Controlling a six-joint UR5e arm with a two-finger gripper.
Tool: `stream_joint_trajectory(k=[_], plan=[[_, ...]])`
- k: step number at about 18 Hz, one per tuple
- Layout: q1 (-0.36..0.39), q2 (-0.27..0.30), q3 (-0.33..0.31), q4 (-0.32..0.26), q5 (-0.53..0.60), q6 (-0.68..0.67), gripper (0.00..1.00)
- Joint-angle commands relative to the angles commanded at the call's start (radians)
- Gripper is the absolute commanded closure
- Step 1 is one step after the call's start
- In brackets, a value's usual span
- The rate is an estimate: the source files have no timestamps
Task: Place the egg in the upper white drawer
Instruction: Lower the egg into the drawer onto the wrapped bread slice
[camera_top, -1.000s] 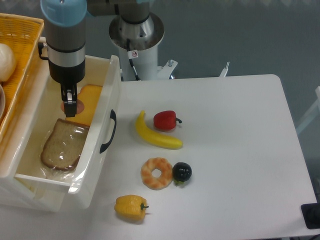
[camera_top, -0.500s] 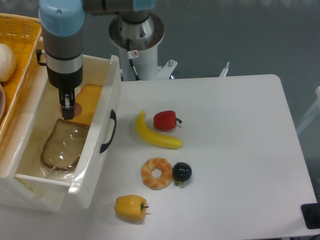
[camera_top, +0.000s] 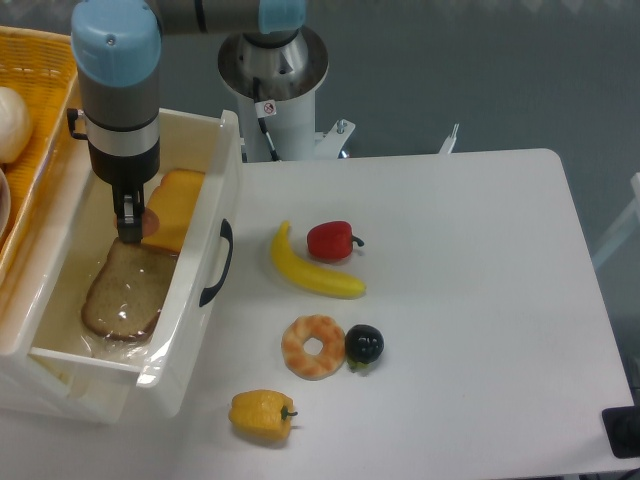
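The egg (camera_top: 150, 222) shows as a small pinkish-brown sliver inside the upper white drawer (camera_top: 190, 300), held in my gripper by the orange slice and partly hidden by my fingers. My gripper (camera_top: 128, 228) points straight down into the drawer, holding the egg above the far edge of the bread slice. The egg sits between the fingers, not beside them. The drawer is pulled open, with its black handle (camera_top: 215, 263) facing the table.
The drawer holds a bread slice (camera_top: 122, 290) and an orange slice (camera_top: 176, 205). A wicker basket (camera_top: 35, 90) stands to its left. On the table lie a banana (camera_top: 312, 268), a red pepper (camera_top: 332, 240), a doughnut (camera_top: 313, 346), a black ball (camera_top: 364, 345) and a yellow pepper (camera_top: 262, 414).
My gripper has shifted left and slightly toward the camera inside the drawer. The egg, still between the fingers, has moved with them.
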Motion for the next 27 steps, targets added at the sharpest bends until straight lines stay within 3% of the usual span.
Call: stream_joint_trajectory(k=[27], plan=[[-0.021,-0.046,-0.006,-0.002,0.002,-0.003,0.51]])
